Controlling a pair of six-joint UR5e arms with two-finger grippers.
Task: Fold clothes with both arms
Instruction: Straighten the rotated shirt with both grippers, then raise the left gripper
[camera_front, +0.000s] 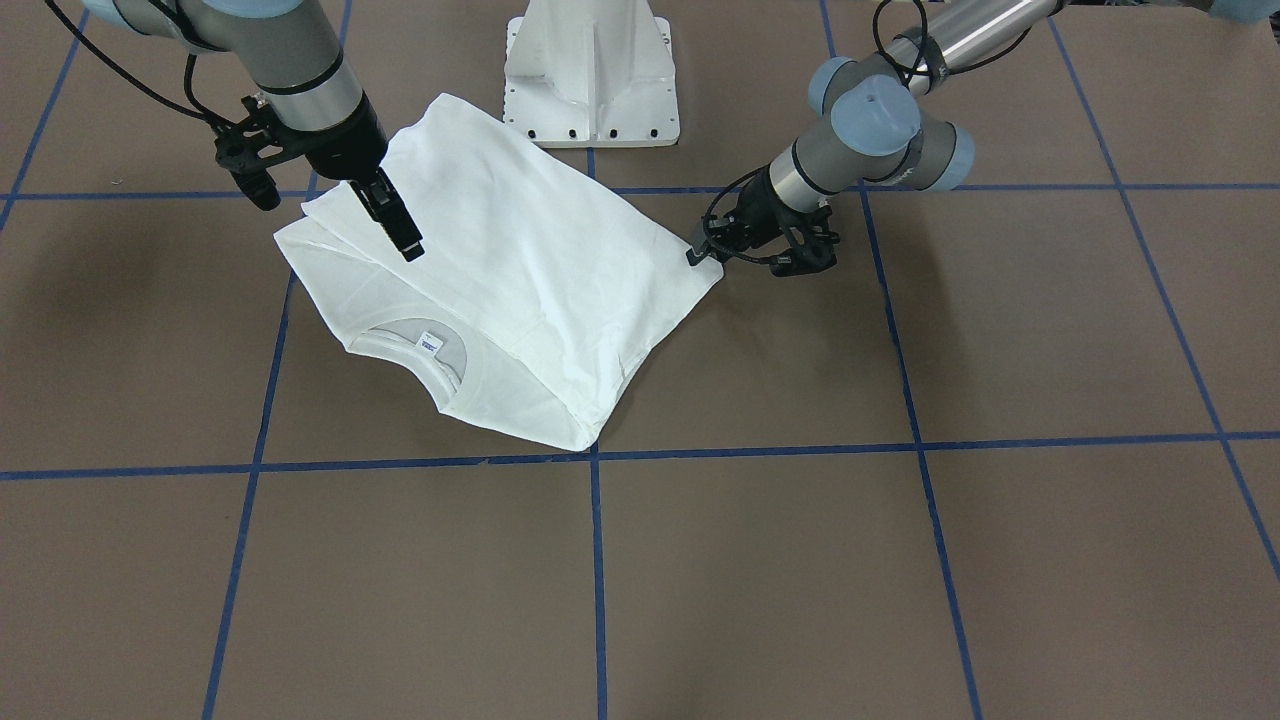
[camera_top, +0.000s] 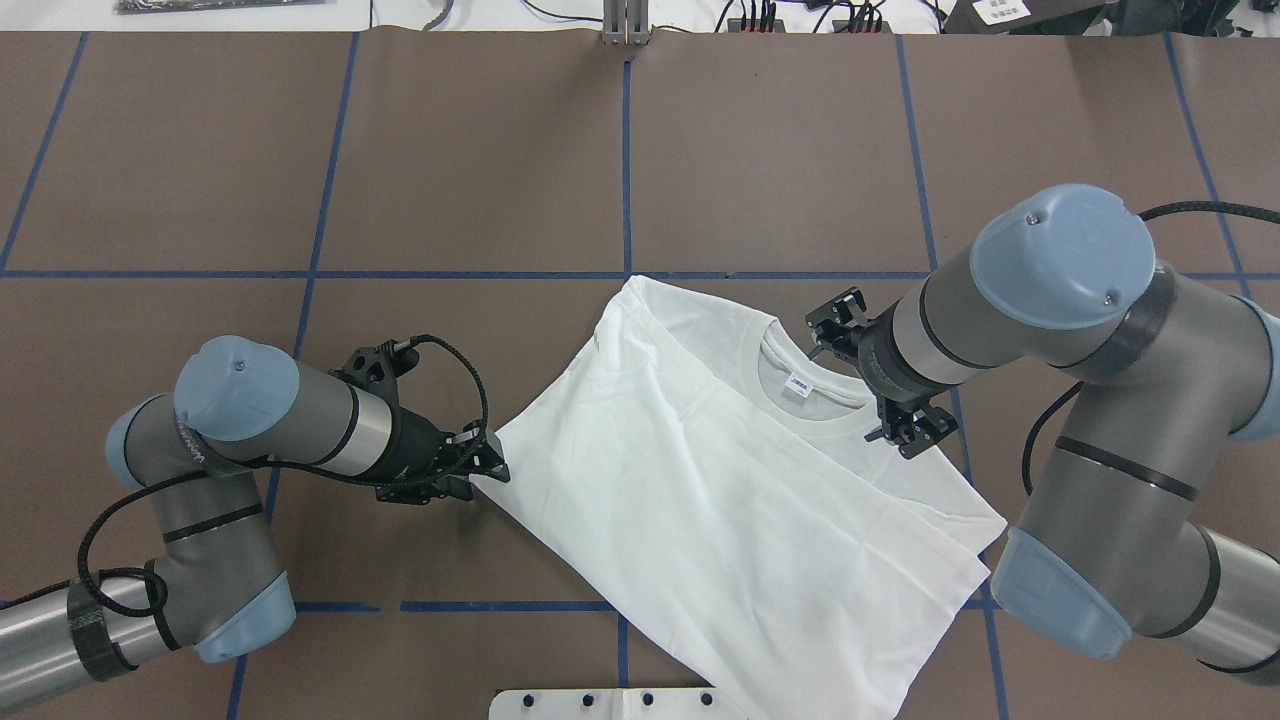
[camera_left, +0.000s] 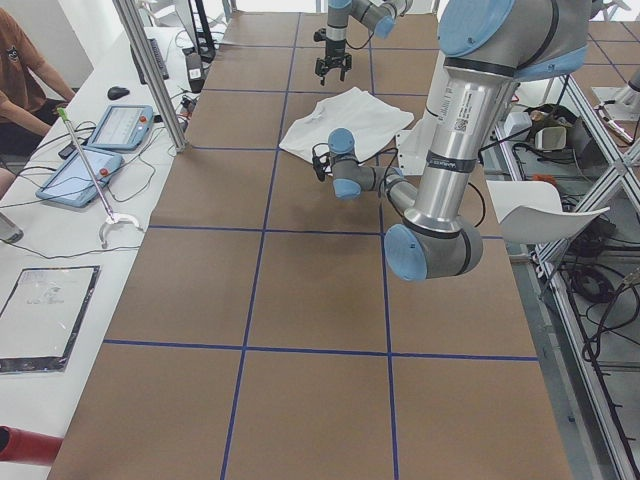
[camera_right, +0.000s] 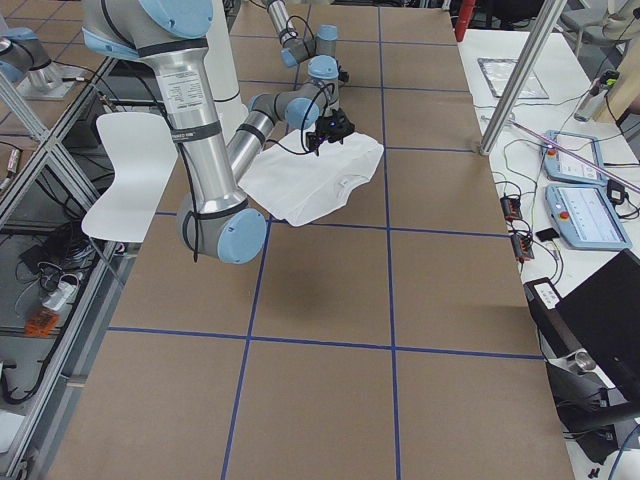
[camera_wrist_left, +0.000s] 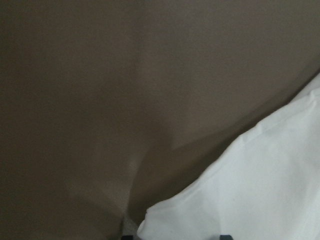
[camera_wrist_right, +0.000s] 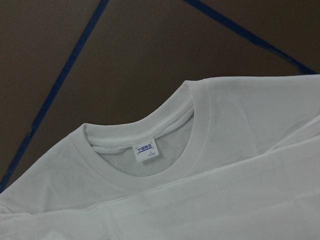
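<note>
The T-shirt (camera_top: 740, 500) lies slantwise mid-desk (camera_top: 450, 150) toward the robot's edge, one hem corner between the parted fingers of the left claw (camera_top: 487, 468), while the right claw (camera_top: 912, 432), also apart, hangs beside the collar.

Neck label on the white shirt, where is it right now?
Overhead view, right of centre: the neck label sits inside the collar of the T-shirt, just up-left of the right gripper.

Brown tabletop (camera_front: 700, 580) with a blue tape grid (camera_front: 400, 464) (white side bench (camera_left: 60, 250) alongside, a tablet (camera_left: 120, 127) on it).
</note>
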